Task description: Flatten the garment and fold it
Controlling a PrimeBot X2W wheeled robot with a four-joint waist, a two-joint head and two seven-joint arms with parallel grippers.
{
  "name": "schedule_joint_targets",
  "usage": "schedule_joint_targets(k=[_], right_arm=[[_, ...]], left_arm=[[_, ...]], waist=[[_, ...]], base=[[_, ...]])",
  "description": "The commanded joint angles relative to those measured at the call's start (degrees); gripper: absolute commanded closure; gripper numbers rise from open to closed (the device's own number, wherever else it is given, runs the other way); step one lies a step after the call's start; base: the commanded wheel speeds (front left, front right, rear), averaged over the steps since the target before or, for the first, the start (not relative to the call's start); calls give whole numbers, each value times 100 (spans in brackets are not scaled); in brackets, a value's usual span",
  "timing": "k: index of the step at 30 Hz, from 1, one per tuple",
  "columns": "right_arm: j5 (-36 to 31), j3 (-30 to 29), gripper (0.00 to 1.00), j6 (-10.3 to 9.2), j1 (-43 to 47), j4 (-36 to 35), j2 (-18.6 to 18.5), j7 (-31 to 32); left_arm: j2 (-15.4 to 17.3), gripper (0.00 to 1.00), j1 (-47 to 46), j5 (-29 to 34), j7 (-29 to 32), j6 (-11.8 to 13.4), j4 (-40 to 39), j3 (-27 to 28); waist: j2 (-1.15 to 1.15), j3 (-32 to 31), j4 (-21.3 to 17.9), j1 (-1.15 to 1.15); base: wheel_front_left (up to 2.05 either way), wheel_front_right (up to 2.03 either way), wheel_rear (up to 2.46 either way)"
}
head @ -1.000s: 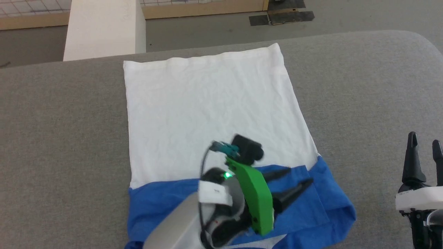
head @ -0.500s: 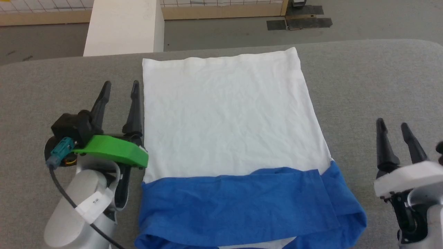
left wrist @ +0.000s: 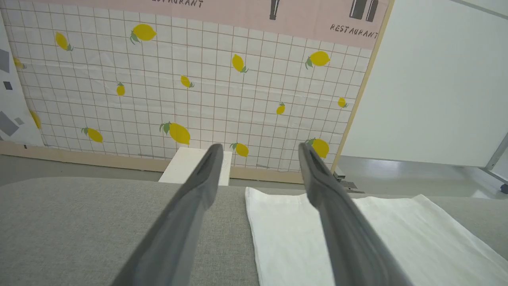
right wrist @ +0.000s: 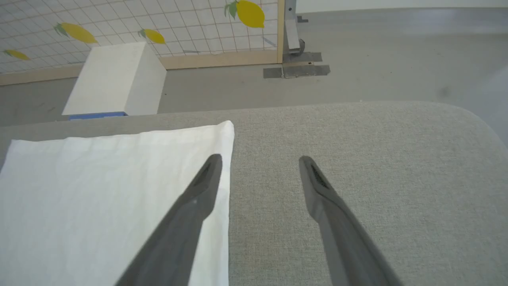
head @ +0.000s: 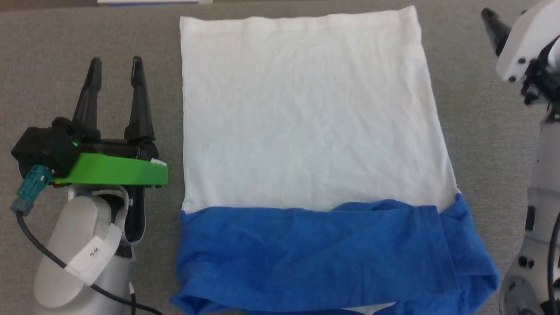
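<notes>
Shirt of thin white cloth, blue sleeves across its near end, lies flat on the grey surface; left claw and right claw flank it, released.

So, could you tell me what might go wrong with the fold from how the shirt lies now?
1. The blue sleeves bunch at the near right corner of the garment; folding over that lump may leave an uneven stack.
2. The left gripper and right gripper hang open by its side edges; pinching thin cloth flat on the table may miss or catch one layer.
</notes>
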Motion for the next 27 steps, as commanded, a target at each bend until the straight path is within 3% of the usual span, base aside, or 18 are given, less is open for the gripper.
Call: schedule_joint_targets(k=[1,4,10,21,22,24,27], right_arm=[[-168,-67,0,-9,-256,120,-15,293],[-637,-101,0,-9,-870,314,-63,1018],[-1291,-137,0,-9,-1642,454,-132,1727],[-1521,235,0,-9,-1913,685,-303,2692],[-1524,180,59,-9,-1920,660,-274,2795],[-1537,136,100,-9,-1944,583,-225,2884],[-1554,155,100,-9,-2010,479,-183,2929]], left_arm=[[-77,0,-133,59,-26,-49,-62,33],[-203,0,-254,116,-26,-158,-144,98],[-401,0,-452,161,-26,-375,-182,219],[-397,0,-950,333,11,-619,-63,220],[-350,0,-1081,349,62,-644,-45,203],[-267,0,-1380,331,227,-685,9,192],[-73,0,-2020,231,693,-774,180,184]], waist=[[0,843,577,-1],[0,1201,813,-1],[0,1726,1138,-1],[0,2118,1208,-1],[0,2115,1185,-1],[0,2096,1139,-1],[0,2050,1038,-1]], base=[[0,0,0],[0,0,0],[0,0,0],[0,0,0],[0,0,0],[0,0,0],[0,0,0]])
